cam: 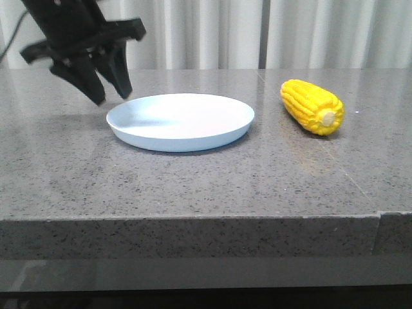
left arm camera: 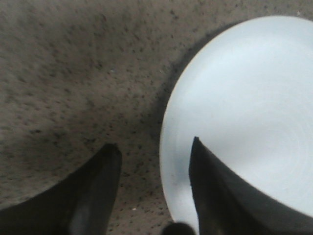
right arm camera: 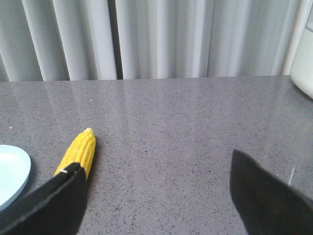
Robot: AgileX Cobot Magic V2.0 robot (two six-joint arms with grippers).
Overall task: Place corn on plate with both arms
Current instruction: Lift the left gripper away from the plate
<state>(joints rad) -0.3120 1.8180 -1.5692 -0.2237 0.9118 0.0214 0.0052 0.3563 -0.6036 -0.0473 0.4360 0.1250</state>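
The left gripper (cam: pixel 109 94) hangs with its fingers spread and empty well above the plate's (cam: pixel 180 121) left rim; in the left wrist view one fingertip (left arm camera: pixel 196 147) overlaps the plate (left arm camera: pixel 244 112), the other the bare stone. The right gripper (right arm camera: pixel 156 169) is also spread wide, holding nothing. One corn (cam: pixel 311 106) lies on the table (cam: pixel 193 187) right of the single plate, apart from it, with nothing between them. The grey speckled stone top is backed by pale curtains (cam: pixel 257 32).

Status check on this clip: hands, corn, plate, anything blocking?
Left hand open, hovering well above plate rim. Right hand open, empty. Corn on table beside plate, untouched. Nothing between them.
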